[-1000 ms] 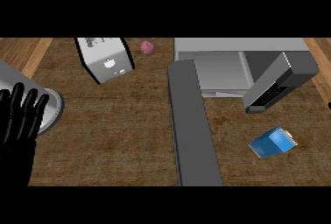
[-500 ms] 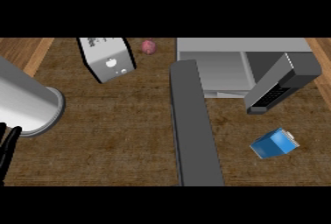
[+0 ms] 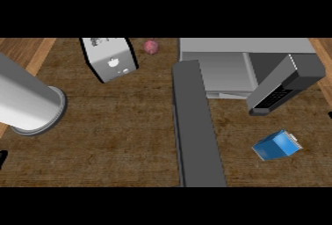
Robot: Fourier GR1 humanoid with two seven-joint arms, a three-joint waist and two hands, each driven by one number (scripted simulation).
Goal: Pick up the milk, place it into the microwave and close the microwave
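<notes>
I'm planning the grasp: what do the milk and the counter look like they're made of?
The milk looks like coated cardboard, matte blue: flat faces, sharp edges and a pale end suggest a carton. The counter looks like wood or a wood-look top, brown and matte: streaky grain shows, with no glare.

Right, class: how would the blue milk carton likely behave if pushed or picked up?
The blue milk carton is boxy with flat faces, so it should probably slide, not roll. Its straight edges suggest it is stiff. Small beside the microwave, it is likely light.
</notes>
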